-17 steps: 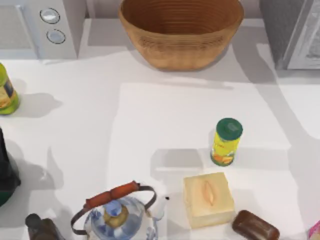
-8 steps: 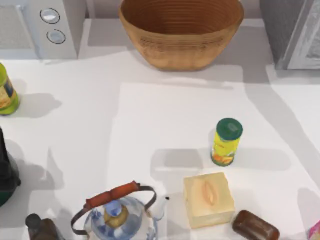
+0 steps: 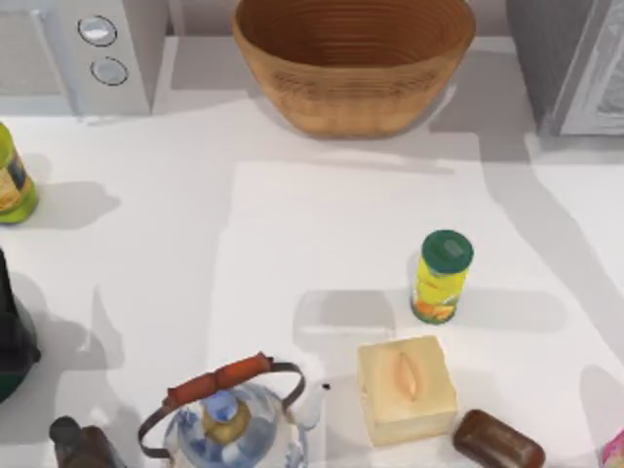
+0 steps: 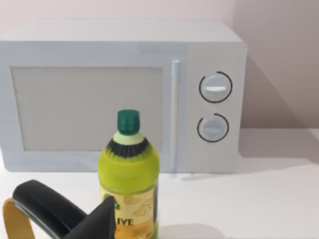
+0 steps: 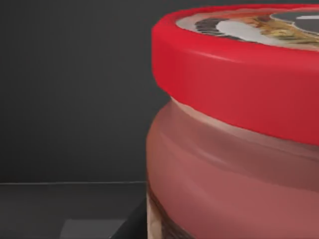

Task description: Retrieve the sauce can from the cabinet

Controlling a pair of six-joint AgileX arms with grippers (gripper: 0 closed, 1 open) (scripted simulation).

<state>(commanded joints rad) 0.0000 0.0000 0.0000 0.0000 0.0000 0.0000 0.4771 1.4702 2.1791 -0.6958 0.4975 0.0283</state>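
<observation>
Dark cabinet interior, sauce can (image 5: 234, 134) upright.

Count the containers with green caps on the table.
2: the yellow can stands right of centre, behind the butter block; the green-yellow bottle stands at the left edge, before the microwave. Others may be hidden.

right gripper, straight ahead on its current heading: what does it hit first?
Most likely the sauce can: it looms very close in the right wrist view, red rim up, against a dark interior. Depth is unclear, so contact may be imminent or already made.
</observation>
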